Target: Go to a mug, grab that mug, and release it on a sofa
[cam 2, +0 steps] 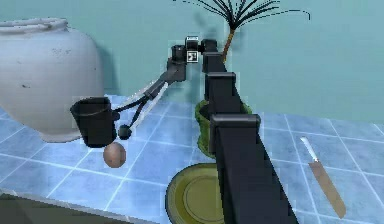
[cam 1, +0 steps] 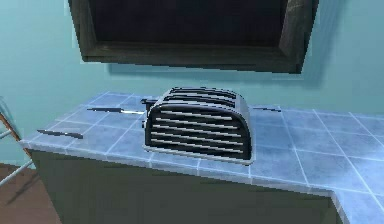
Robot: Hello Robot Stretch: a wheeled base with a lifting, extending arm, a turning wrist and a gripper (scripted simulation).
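Where blue-tiled counter (cam 2: 60,185) meets teal wall (cam 2: 330,70), I cannot tell if the gripper (cam 2: 128,120) holds the mug (cam 2: 95,120)

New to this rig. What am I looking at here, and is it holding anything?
This is a wheeled robot with one extending arm and a two-finger gripper, rendered in a simulator. The forward view looks ahead from the robot: a blue tiled counter with a dark slatted toaster and thin utensils beside it. The arm side view looks out where the arm reaches: the dark bar is the arm, and the gripper sits at its far end. Near its tip is a dark mug, with a brown egg just below it in the picture, a big white vase behind, plus a potted plant, a green dish and a knife. Whether the mug is held, I cannot tell.
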